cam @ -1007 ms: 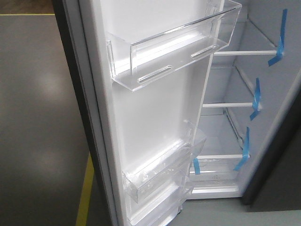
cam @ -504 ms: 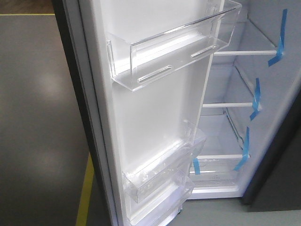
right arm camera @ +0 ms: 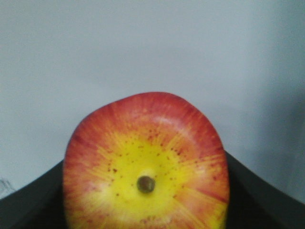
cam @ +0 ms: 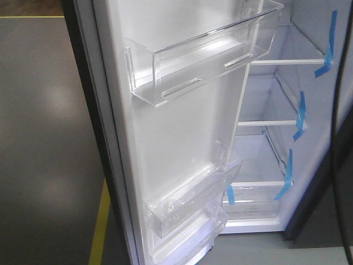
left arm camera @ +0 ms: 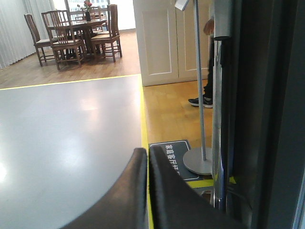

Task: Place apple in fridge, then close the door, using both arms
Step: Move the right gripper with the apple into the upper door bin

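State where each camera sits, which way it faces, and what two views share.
Front view: on the robot's body, facing the open door with clear bins and the fridge shelves; a dark strip at right, perhaps cable.
Left wrist: over the shut left pincer, facing grey floor and a dining table.
Right wrist: facing the apple between the right pincer's fingers, pale wall behind.
Shared: front and left wrist both show grey floor with a yellow line.

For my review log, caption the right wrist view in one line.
Red-and-yellow apple held in the right gripper, end-on to the camera, against a pale blank surface.
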You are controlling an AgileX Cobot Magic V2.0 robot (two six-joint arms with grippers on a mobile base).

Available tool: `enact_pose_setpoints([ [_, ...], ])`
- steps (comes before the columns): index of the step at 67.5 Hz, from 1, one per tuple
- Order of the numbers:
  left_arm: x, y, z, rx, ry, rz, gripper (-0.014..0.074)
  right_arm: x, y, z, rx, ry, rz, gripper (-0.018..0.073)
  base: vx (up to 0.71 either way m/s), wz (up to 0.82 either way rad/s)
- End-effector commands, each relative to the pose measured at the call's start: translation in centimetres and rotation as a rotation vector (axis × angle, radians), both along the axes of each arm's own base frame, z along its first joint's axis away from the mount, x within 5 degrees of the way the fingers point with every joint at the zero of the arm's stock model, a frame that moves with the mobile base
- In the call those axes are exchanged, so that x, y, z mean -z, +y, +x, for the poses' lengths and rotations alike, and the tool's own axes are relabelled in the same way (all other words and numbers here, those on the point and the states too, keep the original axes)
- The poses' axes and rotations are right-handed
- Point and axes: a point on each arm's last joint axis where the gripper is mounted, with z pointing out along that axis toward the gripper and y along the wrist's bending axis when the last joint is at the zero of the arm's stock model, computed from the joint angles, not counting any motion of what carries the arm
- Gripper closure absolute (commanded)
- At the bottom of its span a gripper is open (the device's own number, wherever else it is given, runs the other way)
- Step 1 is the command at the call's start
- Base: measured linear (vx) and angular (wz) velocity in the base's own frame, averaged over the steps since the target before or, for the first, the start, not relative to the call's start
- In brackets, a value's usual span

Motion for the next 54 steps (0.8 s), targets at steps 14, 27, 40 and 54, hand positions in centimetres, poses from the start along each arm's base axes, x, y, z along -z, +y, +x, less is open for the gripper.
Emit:
enact_pose_setpoints([
  [14,0.2,0.0,0.0,-0.004,-0.062,-0.015,0.0602,0.5,0.5,1.5,-0.077,0.022,0.014,0.0470,0.00,0.00],
  [27,0.2,0.0,0.0,-0.004,-0.062,-0.015,0.0602,0.7,0.4,1.5,-0.068,0.022,-0.003,0.0301,0.00,0.00],
  [40,0.2,0.0,0.0,-0.004,-0.062,-0.015,0.0602,0.8,0.3,1.6,-0.048,0.060,0.005,0.0050,0.00,0.00],
  [54,0.2,0.0,0.0,-0.004,-0.062,-0.015,0.0602,1.0,0.3,1.6,-0.039,0.082,0.002,-0.0062,0.00,0.00],
])
